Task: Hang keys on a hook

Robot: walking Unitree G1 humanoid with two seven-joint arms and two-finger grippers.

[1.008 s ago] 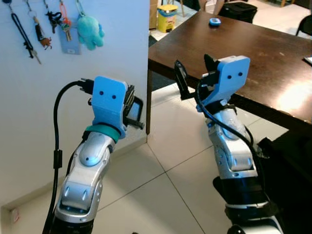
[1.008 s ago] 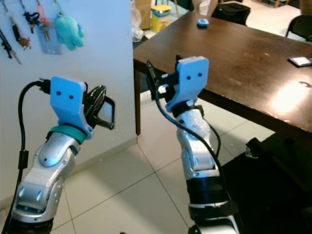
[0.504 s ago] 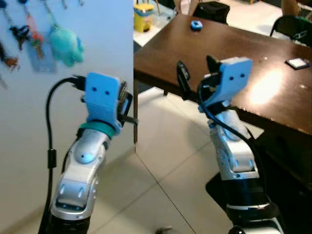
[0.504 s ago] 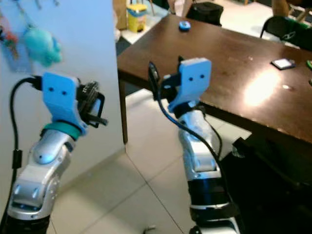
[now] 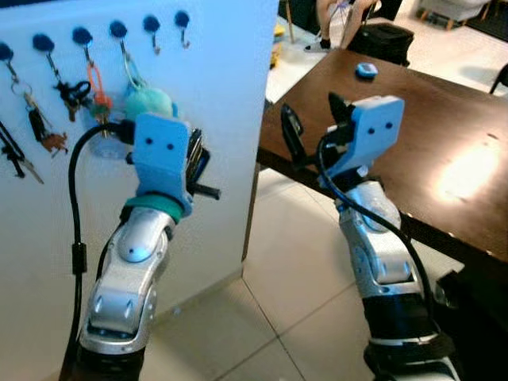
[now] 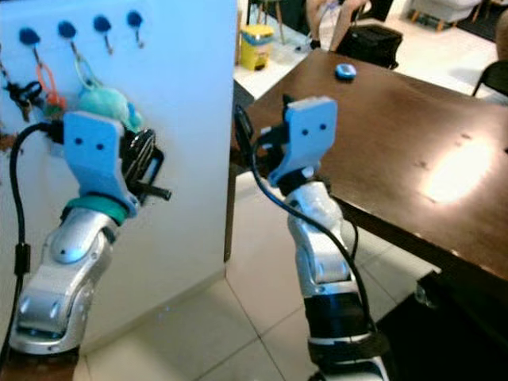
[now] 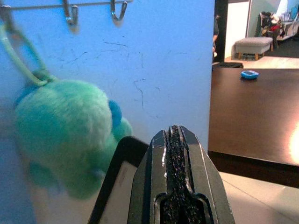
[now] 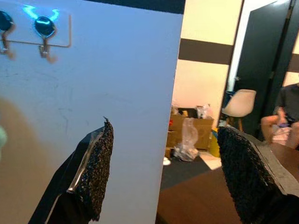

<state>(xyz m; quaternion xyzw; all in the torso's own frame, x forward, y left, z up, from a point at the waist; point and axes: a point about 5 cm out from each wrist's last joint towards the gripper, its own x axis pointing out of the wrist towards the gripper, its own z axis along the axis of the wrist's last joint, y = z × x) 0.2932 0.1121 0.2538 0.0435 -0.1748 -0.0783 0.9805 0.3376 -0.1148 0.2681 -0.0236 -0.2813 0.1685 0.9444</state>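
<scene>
Now both arms are raised, forearms upright, beside the white wall panel [image 5: 214, 95]. The left gripper [image 5: 198, 163] points at the panel, just beside the teal plush toy [image 7: 65, 135]; its 2 black fingers [image 7: 180, 186] are pressed together with nothing visible between them. The right gripper [image 5: 309, 127] sits off the panel's edge, over the near corner of the dark wooden table [image 5: 429, 135], fingers spread wide and empty. Along the top of the panel runs a row of blue-capped hooks [image 5: 147, 25]: the 2 nearest the panel's edge are bare, the plush hangs from the next, and bunches of keys [image 5: 75, 91] hang on hooks farther from the edge. A small blue object [image 5: 366, 71] lies on the table, well apart from the panel. Someone sits beyond the table, legs [image 5: 329, 20] showing.
</scene>
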